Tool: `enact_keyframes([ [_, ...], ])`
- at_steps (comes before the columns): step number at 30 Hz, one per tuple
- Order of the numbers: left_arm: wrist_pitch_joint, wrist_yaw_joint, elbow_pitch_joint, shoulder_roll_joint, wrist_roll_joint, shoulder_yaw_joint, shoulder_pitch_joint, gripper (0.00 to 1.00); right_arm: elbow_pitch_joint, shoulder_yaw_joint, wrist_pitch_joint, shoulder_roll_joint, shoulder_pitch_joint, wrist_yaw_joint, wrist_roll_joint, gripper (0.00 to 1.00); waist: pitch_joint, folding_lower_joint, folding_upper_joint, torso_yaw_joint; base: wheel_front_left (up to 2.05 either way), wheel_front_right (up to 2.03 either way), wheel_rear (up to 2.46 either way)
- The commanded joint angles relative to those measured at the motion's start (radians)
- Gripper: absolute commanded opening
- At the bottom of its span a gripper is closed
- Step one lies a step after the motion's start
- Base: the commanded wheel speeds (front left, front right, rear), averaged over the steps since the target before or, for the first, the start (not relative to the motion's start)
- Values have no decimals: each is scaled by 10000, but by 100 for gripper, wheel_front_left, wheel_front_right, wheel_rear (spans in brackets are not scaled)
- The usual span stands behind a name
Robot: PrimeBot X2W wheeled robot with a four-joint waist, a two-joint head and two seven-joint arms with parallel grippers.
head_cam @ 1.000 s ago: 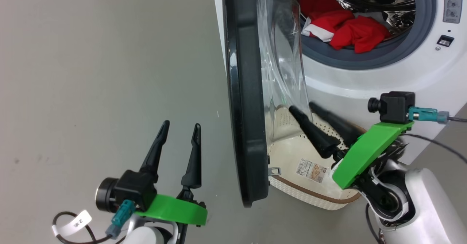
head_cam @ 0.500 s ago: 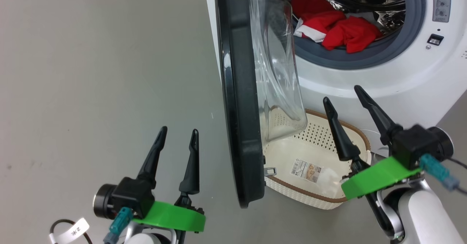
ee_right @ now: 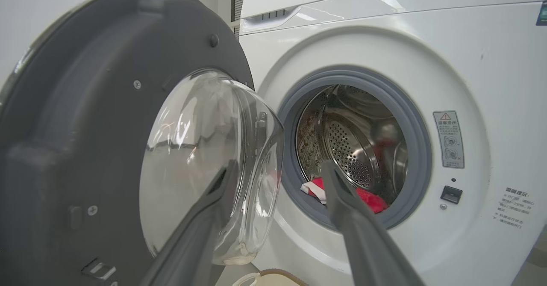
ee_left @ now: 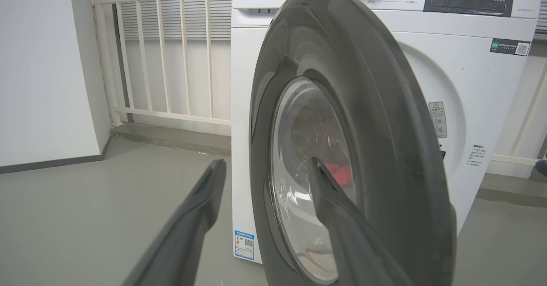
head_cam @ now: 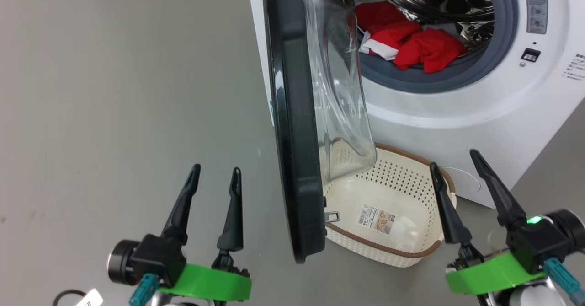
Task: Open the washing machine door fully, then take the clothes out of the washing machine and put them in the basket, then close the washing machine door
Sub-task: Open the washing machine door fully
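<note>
Right now the big white washing machine [head_cam: 457, 127] stands in front of me on the grey floor. The round black washing machine door [head_cam: 292, 136] is swung out only part way, with its edge pointing at me. The glass bump on it hangs over the left side of the basket [head_cam: 397, 178], which sits on the floor just below the drum's mouth. I cannot tell if the glass and the basket touch. The clothes [head_cam: 411, 40], red with a bit of white, lie at the front of the drum.

My left gripper [head_cam: 216, 169] is low on the outer side of the door. My right gripper [head_cam: 454, 158] is low by the basket. Both have their jaws wide apart and hold nothing.

I think the door needs more pushing first. If I reach in now, my arm could bump it. Or the clothes could hit the glass and slide onto the floor.
</note>
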Motion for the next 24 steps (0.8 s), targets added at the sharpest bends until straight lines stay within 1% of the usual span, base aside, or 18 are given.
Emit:
enact_keyframes([
  [1,-78,-14,-332,140,127,379,20,100,-212,160,-152,16,56,63,45,100,-40,0,0,-29,0,0,0],
  [7,-78,-74,-401,139,148,357,211,100,-84,68,-199,17,481,63,139,100,-30,0,0,-19,0,0,0],
  [12,-78,-120,-391,139,104,357,284,100,-208,21,-203,17,761,63,189,100,28,0,0,24,0,0,0],
  [21,-78,-126,-314,139,159,402,309,100,-289,-27,-205,18,856,63,397,100,15,0,0,23,0,0,0],
  [22,-78,-137,-312,139,152,379,295,47,-295,-30,-205,18,853,63,407,100,6,0,0,22,0,0,0],
  [23,-78,-150,-318,139,157,351,276,0,-301,-37,-205,18,850,63,422,100,-2,0,0,23,0,0,0],
  [24,-78,-164,-346,139,145,308,249,0,-300,-49,-205,18,851,63,442,100,-6,0,0,24,0,0,0],
])
